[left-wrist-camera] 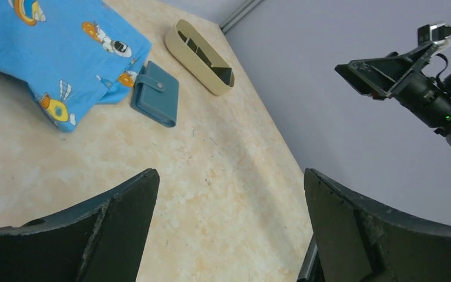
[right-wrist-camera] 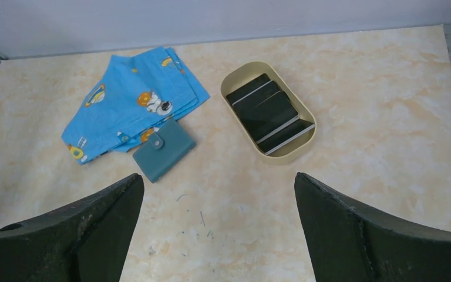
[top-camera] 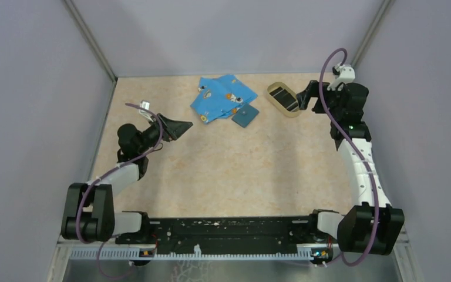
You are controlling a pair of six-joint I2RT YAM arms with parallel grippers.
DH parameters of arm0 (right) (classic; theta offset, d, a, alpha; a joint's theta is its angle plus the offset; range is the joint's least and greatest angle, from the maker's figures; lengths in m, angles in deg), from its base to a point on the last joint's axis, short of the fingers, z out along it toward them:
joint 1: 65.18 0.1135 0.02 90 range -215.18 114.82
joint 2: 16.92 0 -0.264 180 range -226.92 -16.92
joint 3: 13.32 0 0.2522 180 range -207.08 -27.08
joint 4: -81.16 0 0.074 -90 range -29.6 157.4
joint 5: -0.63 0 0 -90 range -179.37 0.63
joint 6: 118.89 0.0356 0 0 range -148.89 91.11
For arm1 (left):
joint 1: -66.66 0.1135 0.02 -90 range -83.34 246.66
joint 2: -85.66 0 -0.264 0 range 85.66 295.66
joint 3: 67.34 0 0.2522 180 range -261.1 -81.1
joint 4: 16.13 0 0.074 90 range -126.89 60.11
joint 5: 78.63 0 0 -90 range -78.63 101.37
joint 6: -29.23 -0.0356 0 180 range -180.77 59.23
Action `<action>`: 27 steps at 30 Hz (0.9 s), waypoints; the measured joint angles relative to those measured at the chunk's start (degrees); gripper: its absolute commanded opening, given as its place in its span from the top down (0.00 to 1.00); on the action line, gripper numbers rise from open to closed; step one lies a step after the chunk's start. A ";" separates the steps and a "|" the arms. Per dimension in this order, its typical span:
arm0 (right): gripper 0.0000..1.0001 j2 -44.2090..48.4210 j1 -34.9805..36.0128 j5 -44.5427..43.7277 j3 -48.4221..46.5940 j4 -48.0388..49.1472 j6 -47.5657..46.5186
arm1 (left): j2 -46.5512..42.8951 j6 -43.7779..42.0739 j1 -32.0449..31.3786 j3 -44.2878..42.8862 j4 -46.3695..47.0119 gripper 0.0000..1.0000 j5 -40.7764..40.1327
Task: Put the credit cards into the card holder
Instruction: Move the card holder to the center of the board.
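1. None of the task shows as done on the desk (top-camera: 241,170): every item sits toward its far side, and we judge the work to be at its very start.
2. Both arms hang above the desk and touch nothing. The left gripper (left-wrist-camera: 229,176) has its jaws spread wide and empty, well apart from the task's things. The right gripper (right-wrist-camera: 217,179) is likewise wide open and empty, and it looks down on the tray from nearby.
3. One bright blue cartoon-print cloth (right-wrist-camera: 135,100) lies crumpled at the far middle. It plays no part in the task, but it touches the card holder.
4. One tan oval tray (right-wrist-camera: 284,157) sits to the right of the cloth, apart from it, and holds all the cards we can see.
5. The card holder (right-wrist-camera: 163,149) lies flat and folded shut against the cloth's near edge, between cloth and tray, with its snap fastened. We judge it has to be opened before anything can go in.
6. The credit cards (right-wrist-camera: 268,111) lie overlapped inside the tray, several of them; we cannot tell the exact count. Each one is yet to be lifted out and slid into the holder.
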 measured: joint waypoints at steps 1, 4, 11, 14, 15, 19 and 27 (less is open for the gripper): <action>0.02 -0.39 -0.02 0.63 0.11 0.57 -0.11 | -0.66 -0.26 0.00 -0.02 -0.63 0.01 0.57; 0.02 -2.08 -0.09 4.68 0.31 2.54 -2.47 | -3.78 -3.56 -0.26 -0.85 -6.82 0.01 2.08; 0.02 -16.41 2.34 20.63 -6.86 -4.72 -21.27 | -13.42 -20.90 -12.98 -4.70 -29.81 0.01 -11.39; 0.02 -23.56 7.34 20.17 -12.33 -10.01 -29.59 | -17.59 -25.99 -17.11 -3.72 -33.83 0.01 -17.20; 0.02 -25.22 9.64 19.04 -13.55 -11.58 -32.09 | -19.37 -26.75 -17.29 -2.14 -33.62 0.01 -18.71; 0.02 -31.01 16.98 16.24 -18.01 -15.85 -37.79 | -26.62 -25.29 -17.14 8.52 -28.81 0.01 -21.49; 0.02 -44.46 21.24 12.72 -30.75 -19.71 -38.95 | -32.76 -17.73 -17.14 19.12 -22.91 0.01 -21.22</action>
